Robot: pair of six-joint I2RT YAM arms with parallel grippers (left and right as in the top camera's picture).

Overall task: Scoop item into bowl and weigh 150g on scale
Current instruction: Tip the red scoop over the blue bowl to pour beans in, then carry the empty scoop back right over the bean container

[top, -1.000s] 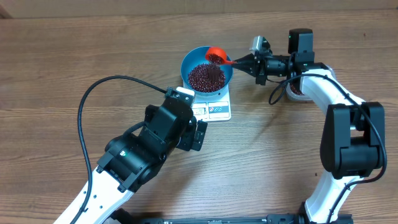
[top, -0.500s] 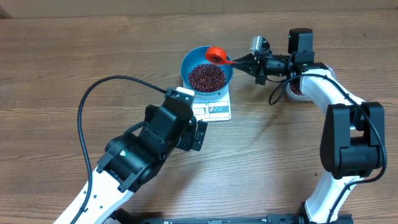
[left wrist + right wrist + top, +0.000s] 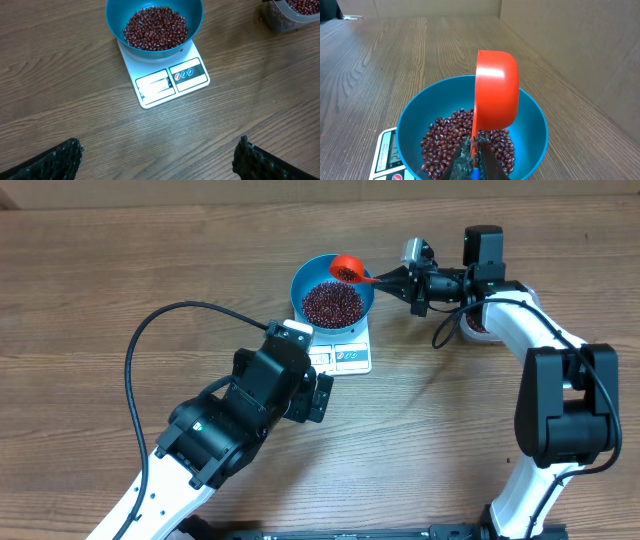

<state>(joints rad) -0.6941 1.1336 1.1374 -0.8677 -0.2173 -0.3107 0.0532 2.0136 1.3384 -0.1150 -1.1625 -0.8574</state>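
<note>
**Overhead**
- One surface [image 3: 120,260] of wood grain, its far edge along the top of the view.
- One scale [image 3: 352,356], white, mid-surface, with bare wood on every side.
- One bowl [image 3: 298,284], blue, sitting on the scale's rear part.
- One heap of beans [image 3: 332,302] inside the bowl, too many to count.
- One scoop [image 3: 347,270], red, over the bowl's far right rim, with a few dark beans showing in it.
- One tub [image 3: 478,327], largely hidden behind the right arm.
- Two black cables [image 3: 150,330], one looping off each arm.
- Right gripper [image 3: 400,278]: clenched on the scoop's handle and reaching in from the right.

**Left wrist**
- Left gripper [image 3: 159,152]: spread fully wide and holding nothing.
- Two fingers [image 3: 55,162], one in each lower corner, with open wood between them.
- The scale lies ahead of the gripper and apart from it, its display and label panels facing the camera.
- The bowl of beans overhangs the scale's back edge.
- A corner of the tub (red beans inside) shows at upper right, well apart from the scale.

**Right wrist**
- The scoop is tipped on its side, with its rounded back to the camera.
- Its handle is pinched between the gripper's closed fingers.
- The scoop hangs above the bowl's interior and is clear of the beans.
- A corner of the scale shows at lower left.
- A plain brown wall rises along the right.
</note>
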